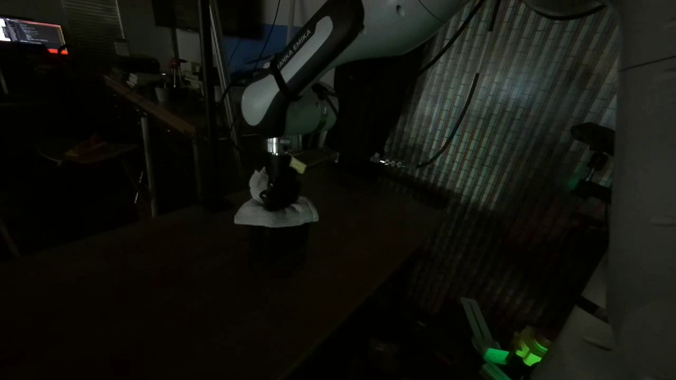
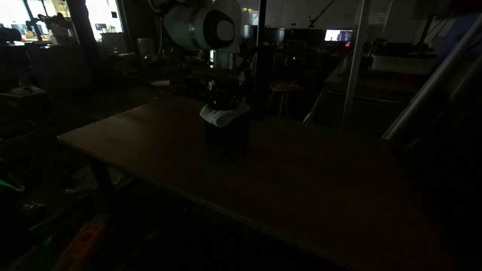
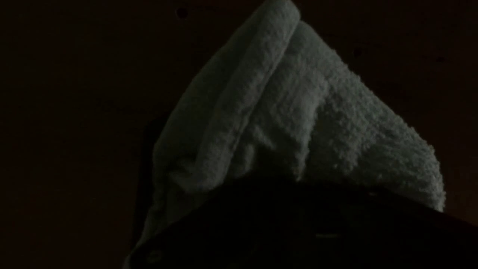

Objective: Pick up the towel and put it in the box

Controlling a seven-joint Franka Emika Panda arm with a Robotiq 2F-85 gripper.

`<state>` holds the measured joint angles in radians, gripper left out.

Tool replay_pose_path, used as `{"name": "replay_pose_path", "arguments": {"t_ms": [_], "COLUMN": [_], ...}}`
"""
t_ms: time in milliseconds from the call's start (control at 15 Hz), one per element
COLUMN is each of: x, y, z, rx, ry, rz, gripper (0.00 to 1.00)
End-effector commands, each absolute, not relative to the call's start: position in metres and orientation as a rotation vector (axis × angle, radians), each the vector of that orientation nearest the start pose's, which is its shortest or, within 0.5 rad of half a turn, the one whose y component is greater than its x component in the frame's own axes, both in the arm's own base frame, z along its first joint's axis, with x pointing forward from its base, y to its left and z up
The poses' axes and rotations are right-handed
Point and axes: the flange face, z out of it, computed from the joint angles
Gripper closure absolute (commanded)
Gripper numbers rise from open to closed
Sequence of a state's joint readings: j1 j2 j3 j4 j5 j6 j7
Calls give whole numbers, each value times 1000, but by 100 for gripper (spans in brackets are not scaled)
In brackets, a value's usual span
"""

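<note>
Most of box (image 1: 278,247) fades into dark under towel (image 1: 280,217); gripper (image 1: 279,203) slightly open, tips hidden, hold unclear; in an exterior view towel rises left of it.

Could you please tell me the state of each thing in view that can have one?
Towel: wrinkled and folded, over the top of the box.
Box: upright on the table, its inside hidden.
Hand: slightly open, apparently on the towel, though the grip itself is too dark to see clearly.
Background screen: on.
</note>
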<state>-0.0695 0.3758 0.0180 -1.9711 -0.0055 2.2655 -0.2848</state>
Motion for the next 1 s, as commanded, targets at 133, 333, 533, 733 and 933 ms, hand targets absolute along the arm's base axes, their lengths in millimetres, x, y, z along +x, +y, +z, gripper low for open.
{"name": "replay_pose_path", "arguments": {"t_ms": [133, 333, 533, 733, 933], "x": [600, 599, 599, 598, 597], "y": [-29, -27, -26, -28, -30], "z": [252, 248, 251, 265, 282], "rx": [-3039, -3016, -3011, -3029, -3052], "ry": [-386, -379, -375, -373, -376], "rz": [162, 164, 156, 136, 115], "gripper": [88, 89, 89, 89, 89]}}
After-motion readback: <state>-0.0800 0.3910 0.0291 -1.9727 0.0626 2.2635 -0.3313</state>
